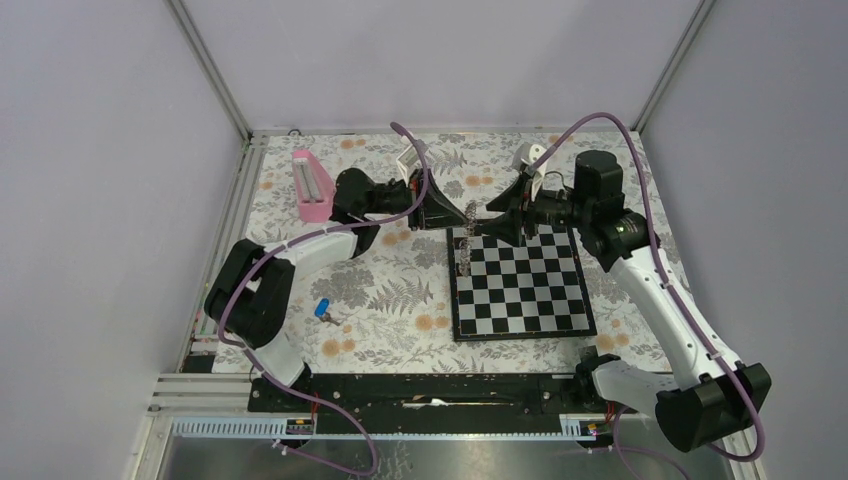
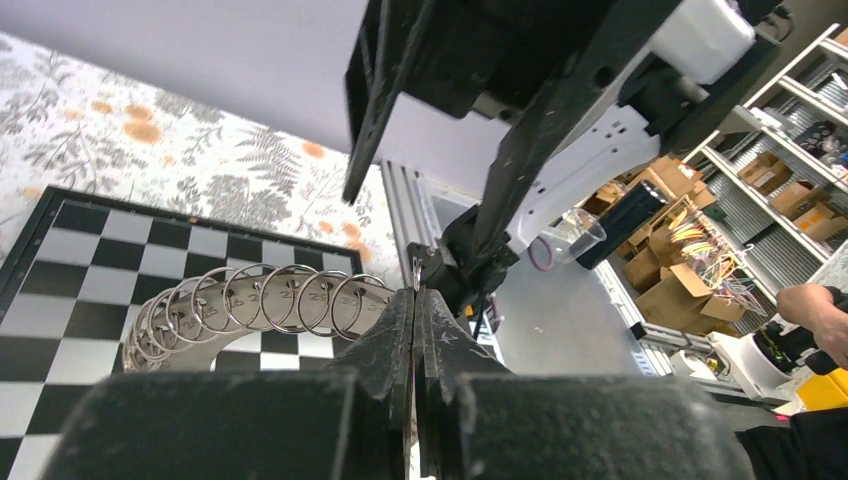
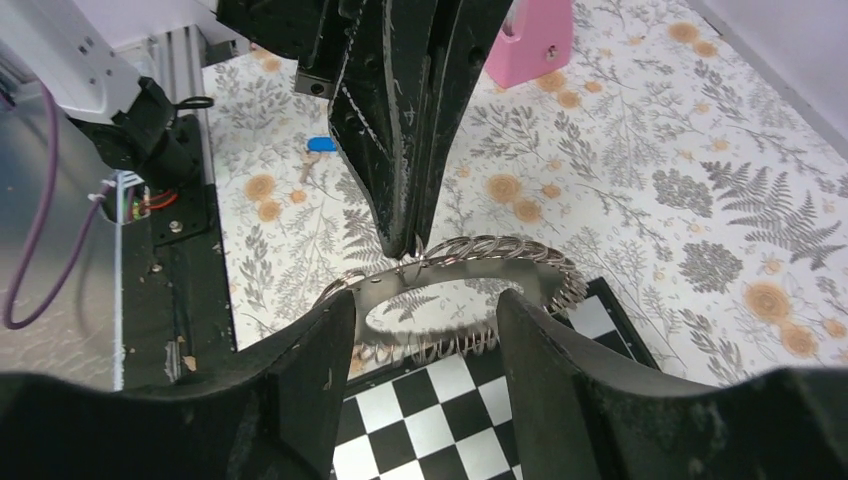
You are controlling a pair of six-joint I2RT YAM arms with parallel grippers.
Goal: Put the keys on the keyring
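The keyring (image 3: 470, 262), a grey band of overlapping wire loops around an open centre, is hanging over the chessboard's (image 1: 520, 285) far left corner. The left fingers (image 2: 405, 322) are pinching its rim tight, while the right fingers (image 3: 522, 312) are standing apart facing them (contact cannot be told). The blue-headed key (image 1: 322, 309) is lying on the flowered tabletop (image 1: 400, 290), well apart.

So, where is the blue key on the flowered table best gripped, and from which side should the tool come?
Probably at its blue plastic head, coming straight down from above. The key lies flat on the table, apart from other things, and the head is broader than the thin metal blade, so the jaws can close across its edges.
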